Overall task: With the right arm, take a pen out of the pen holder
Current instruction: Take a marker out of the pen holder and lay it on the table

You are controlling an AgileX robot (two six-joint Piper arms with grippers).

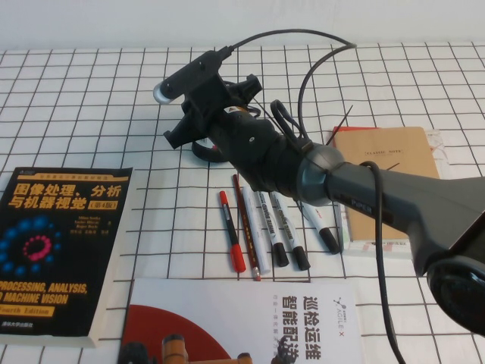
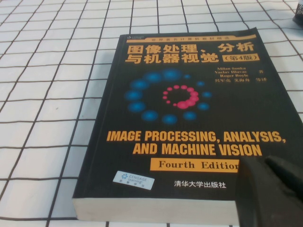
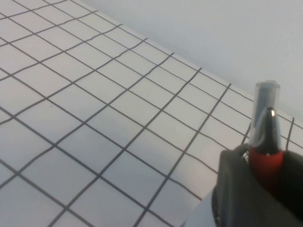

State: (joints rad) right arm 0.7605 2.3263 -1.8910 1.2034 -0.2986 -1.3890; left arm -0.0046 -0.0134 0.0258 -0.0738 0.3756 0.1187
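My right gripper [image 1: 198, 133] reaches over the far middle of the table, pointing to the far left. In the right wrist view the right gripper [image 3: 266, 165] is shut on a red pen [image 3: 265, 163] with a clear cap, which stands up between its dark fingers [image 3: 236, 189]. A dark curved rim [image 1: 206, 154] shows just under the gripper; the pen holder itself is hidden by the arm. My left gripper [image 2: 274, 189] hangs over the lower corner of a black book [image 2: 180, 118].
Several pens lie side by side mid-table: a red pen [image 1: 232, 230], a brown pencil [image 1: 246, 227] and white markers [image 1: 270, 227]. A brown notebook [image 1: 386, 163] lies at the right, the black book [image 1: 57, 250] at the left, a white booklet [image 1: 242, 322] in front.
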